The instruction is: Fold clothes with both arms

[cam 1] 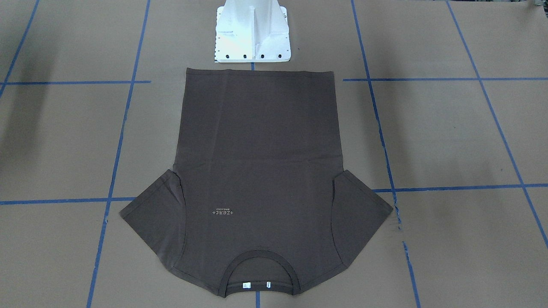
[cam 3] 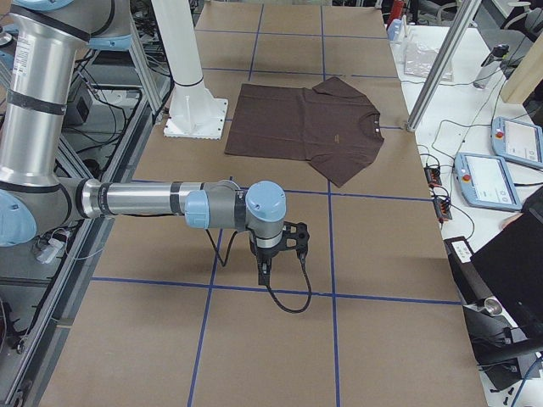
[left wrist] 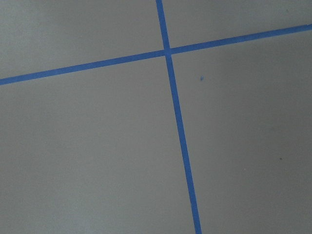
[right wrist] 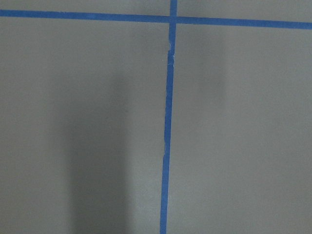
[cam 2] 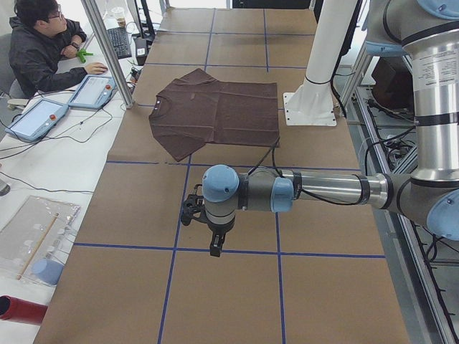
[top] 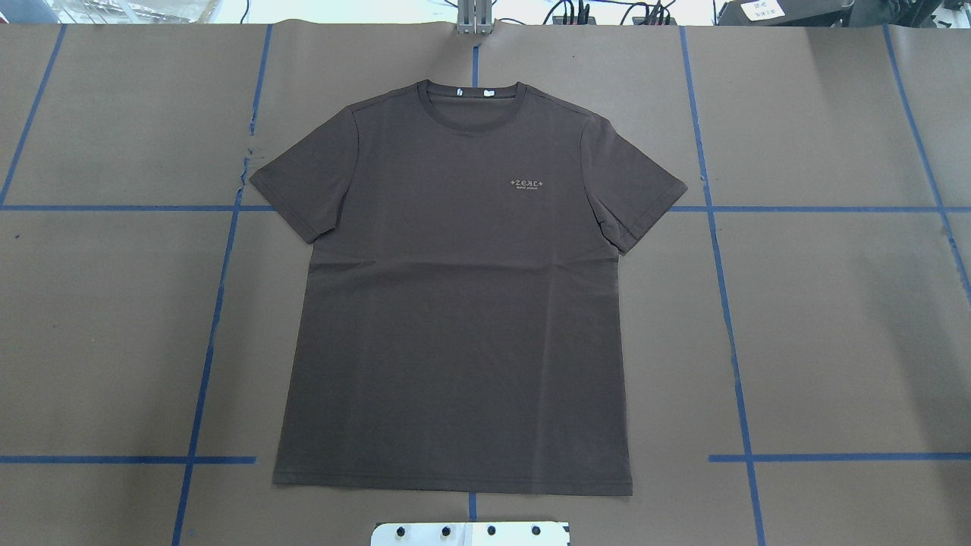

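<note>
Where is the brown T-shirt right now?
The brown T-shirt lies flat mid-table in the overhead view, hem near the white base pedestal, collar toward the far edge.

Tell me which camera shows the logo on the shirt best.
The overhead view: the logo sits upright and sharp on the shirt. Front-facing shows it upside down; side views make it too small; wrist views miss the shirt.

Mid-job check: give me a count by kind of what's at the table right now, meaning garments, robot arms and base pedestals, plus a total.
Dark brown short-sleeved cotton T-shirt: 1
Grey-and-silver jointed robot arms: 2 (left arm, right arm)
White base pedestal: 1
Total: 4
</note>
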